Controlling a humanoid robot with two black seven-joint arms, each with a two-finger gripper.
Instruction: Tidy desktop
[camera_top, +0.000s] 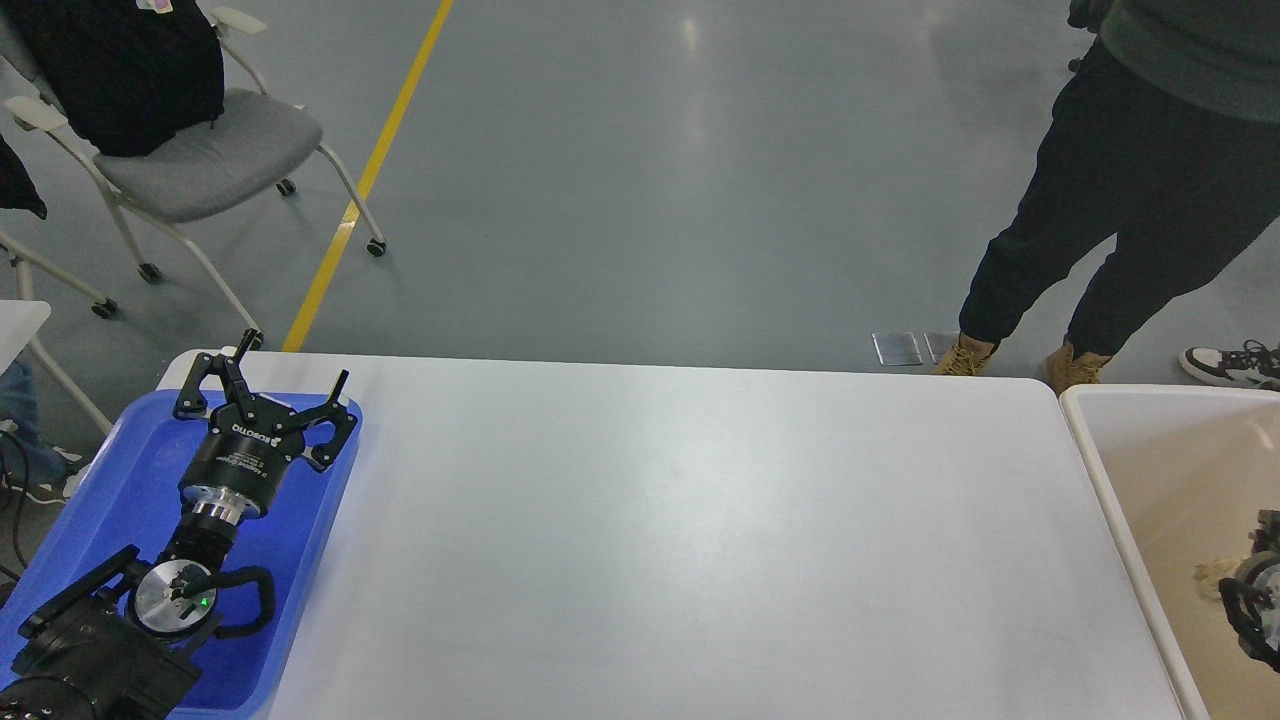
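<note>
Left gripper (292, 362) spread wide above blue tray (100, 500) on desktop (680, 530).

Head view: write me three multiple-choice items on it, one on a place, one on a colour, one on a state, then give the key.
1. Where is the left pincer?
A. Above the blue tray
B. Inside the bin
C. At the desktop's middle

2. What colour is the line on the floor?
A. Red
B. Yellow
C. White

3. How do the left pincer's fingers stand?
A. Shut tight
B. Clamped on a cup
C. Spread open, holding nothing

Key:
1 A: it hangs over the tray's far end, at the left edge of the desktop.
2 B: the stripe beside the chair is yellow.
3 C: the two fingers stand apart with only air between them.
</note>
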